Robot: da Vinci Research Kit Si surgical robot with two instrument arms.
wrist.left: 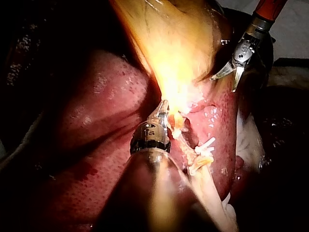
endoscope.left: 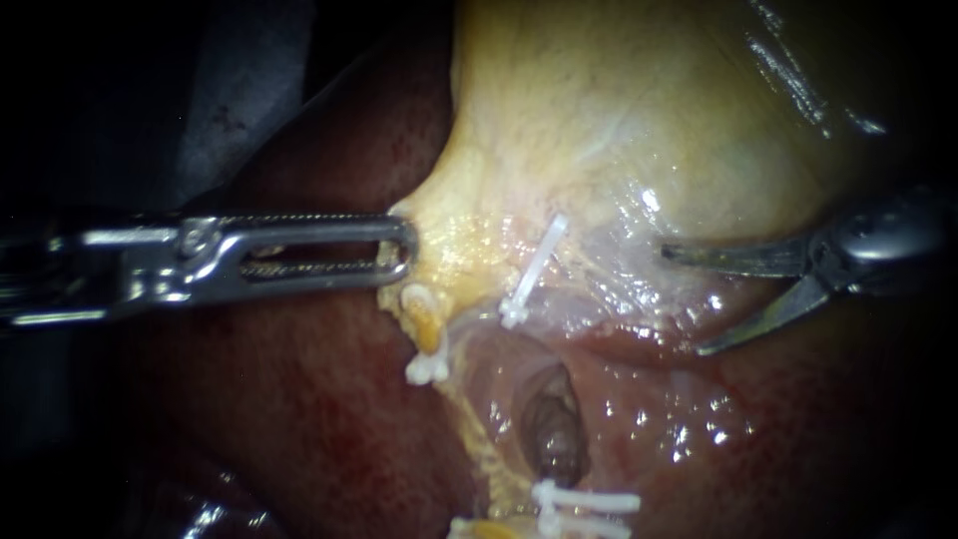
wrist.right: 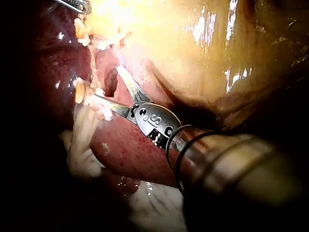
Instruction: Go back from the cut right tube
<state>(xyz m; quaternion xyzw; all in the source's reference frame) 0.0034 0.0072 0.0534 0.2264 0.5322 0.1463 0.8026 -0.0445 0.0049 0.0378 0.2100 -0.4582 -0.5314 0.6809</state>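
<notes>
Right instrument (endoscope.left: 684, 299): blades spread, holding nothing. The cut right tube (endoscope.left: 554, 444) lay lower-left of them in the endoscope view, running near upright between white clips (endoscope.left: 534, 269). Retreat judged rightward. Left instrument (endoscope.left: 399, 250) pinched the gallbladder (endoscope.left: 619, 120) edge. Legible letters on the right instrument's wrist joint.
</notes>
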